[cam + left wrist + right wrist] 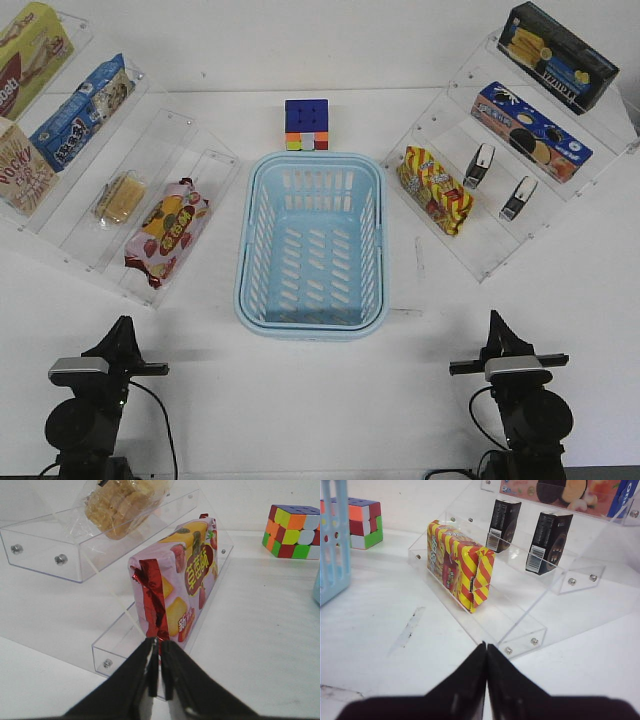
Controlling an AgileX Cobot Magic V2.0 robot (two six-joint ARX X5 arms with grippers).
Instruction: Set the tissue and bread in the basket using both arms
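Observation:
The light-blue basket (244, 298) stands empty in the middle of the table. The bread (120, 197), golden in a clear wrapper, lies on the left acrylic shelf; it also shows in the left wrist view (120, 502). Two black tissue packets (479, 166) (518, 198) stand on the right shelf, and both show in the right wrist view (502, 517) (548, 540). My left gripper (122, 327) (159, 644) is shut and empty, near the front left, short of the shelf. My right gripper (494, 320) (486, 647) is shut and empty, near the front right.
A red-and-yellow snack bag (168, 230) (180, 575) lies on the lowest left shelf. A red-yellow striped bag (435, 188) (460, 565) lies on the lowest right shelf. A Rubik's cube (306, 125) sits behind the basket. Snack boxes (530, 130) fill the upper shelves.

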